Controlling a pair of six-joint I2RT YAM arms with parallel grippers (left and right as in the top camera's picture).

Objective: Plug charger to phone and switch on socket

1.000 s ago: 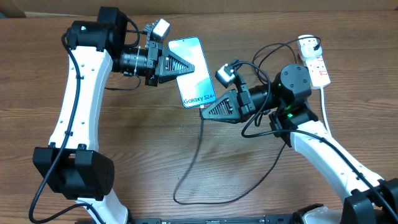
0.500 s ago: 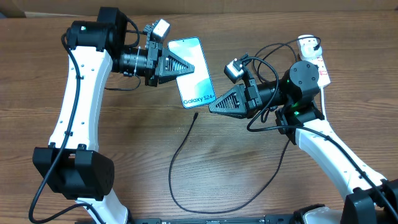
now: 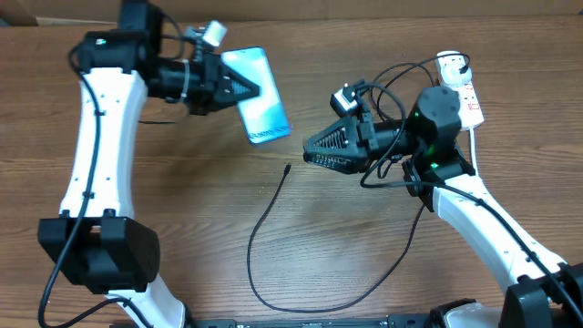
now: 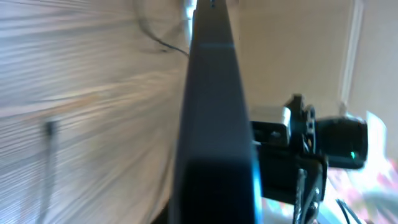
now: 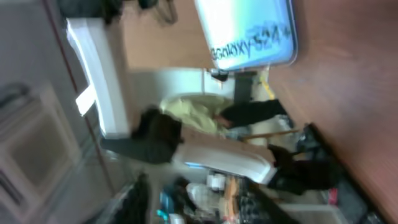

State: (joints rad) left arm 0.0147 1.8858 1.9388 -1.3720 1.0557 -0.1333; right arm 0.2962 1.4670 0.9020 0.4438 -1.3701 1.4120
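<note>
My left gripper (image 3: 239, 89) is shut on the phone (image 3: 262, 109) and holds it tilted above the table at the back left. The left wrist view shows the phone edge-on as a dark slab (image 4: 211, 124). Its "Galaxy S24" screen shows in the right wrist view (image 5: 249, 31). My right gripper (image 3: 310, 151) is raised, points left toward the phone and looks open and empty. The charger cable's connector tip (image 3: 287, 169) lies loose on the table below and between the grippers, and also shows in the left wrist view (image 4: 50, 127). The cable (image 3: 260, 273) loops toward the front. The white socket strip (image 3: 462, 89) lies at the back right.
The strip's thick white cord (image 3: 476, 150) runs down the right side behind my right arm. Black arm wiring hangs around the right wrist (image 3: 392, 87). A cardboard edge (image 3: 364, 7) lines the back of the wooden table (image 3: 182, 237). The right wrist view is blurred.
My right gripper let go of the connector tip, which dropped onto the table. My left gripper carried the phone left, tilting it. The right gripper turned slightly.
</note>
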